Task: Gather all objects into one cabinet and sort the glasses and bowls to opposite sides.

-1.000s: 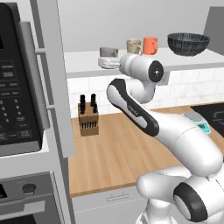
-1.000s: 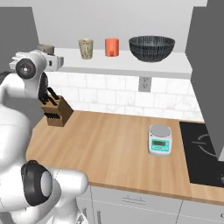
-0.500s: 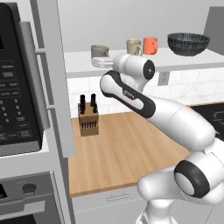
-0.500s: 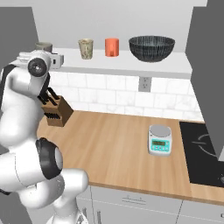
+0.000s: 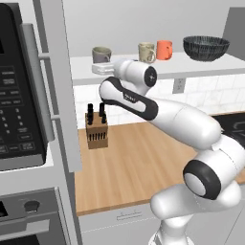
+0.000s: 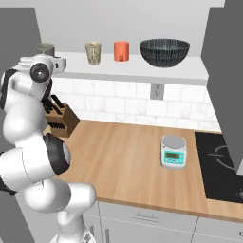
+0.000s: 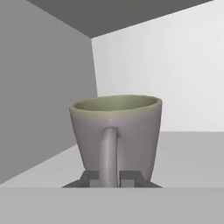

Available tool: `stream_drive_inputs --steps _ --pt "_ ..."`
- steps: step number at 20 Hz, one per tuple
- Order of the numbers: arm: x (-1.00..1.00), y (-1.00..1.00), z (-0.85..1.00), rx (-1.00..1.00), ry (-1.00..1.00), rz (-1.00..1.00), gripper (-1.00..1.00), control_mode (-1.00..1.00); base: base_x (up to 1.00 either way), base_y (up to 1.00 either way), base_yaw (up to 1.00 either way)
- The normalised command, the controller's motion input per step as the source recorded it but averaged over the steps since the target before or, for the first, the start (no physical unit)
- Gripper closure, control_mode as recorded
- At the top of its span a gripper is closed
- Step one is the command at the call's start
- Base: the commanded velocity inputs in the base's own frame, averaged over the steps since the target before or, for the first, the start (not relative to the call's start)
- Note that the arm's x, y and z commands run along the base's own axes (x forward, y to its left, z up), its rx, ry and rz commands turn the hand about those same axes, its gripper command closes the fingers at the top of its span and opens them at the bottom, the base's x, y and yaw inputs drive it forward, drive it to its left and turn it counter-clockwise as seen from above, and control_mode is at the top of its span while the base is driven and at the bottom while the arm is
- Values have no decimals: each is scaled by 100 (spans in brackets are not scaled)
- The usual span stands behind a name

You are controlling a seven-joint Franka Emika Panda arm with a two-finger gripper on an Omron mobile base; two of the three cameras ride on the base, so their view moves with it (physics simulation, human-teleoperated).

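The grey cup (image 7: pixel 116 131) with a greenish inside fills the hand view, handle toward me. My gripper (image 7: pixel 109 179) is shut on that handle, one dark fingertip on each side. From the base, the grey cup (image 5: pixel 101 54) (image 6: pixel 45 49) sits at the left end of the cabinet's white bottom board (image 5: pixel 191 64) (image 6: pixel 142 71), near the grey left wall. The gripper (image 5: pixel 99 69) reaches it from the front. Further right stand a beige cup (image 5: pixel 146 52) (image 6: pixel 93 52), an orange cup (image 5: pixel 164 50) (image 6: pixel 121 51) and the wide dark bowl (image 5: pixel 206 48) (image 6: pixel 164 51).
A wooden knife block (image 5: pixel 96 130) (image 6: pixel 59 118) stands on the wood counter (image 6: pixel 123 161) under the cabinet's left end. A small scale (image 6: pixel 173 152) sits to the right, beside a black cooktop (image 6: pixel 223 166). A microwave (image 5: pixel 19 95) and a tall grey panel (image 5: pixel 57 86) lie to the left.
The arm has swung left, carrying the grey cup along the board toward the cabinet's left wall. The other cups and the bowl have stayed in place.
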Motion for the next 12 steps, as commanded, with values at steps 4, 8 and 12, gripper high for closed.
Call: stream_drive_inputs --steps 4,8,12 --pt "18 14 1 -1 4 3 100 -100 0 0 0" --pt "22 16 0 -1 2 4 100 -100 0 0 0" --pt "21 23 0 -2 0 3 100 -100 0 0 0"
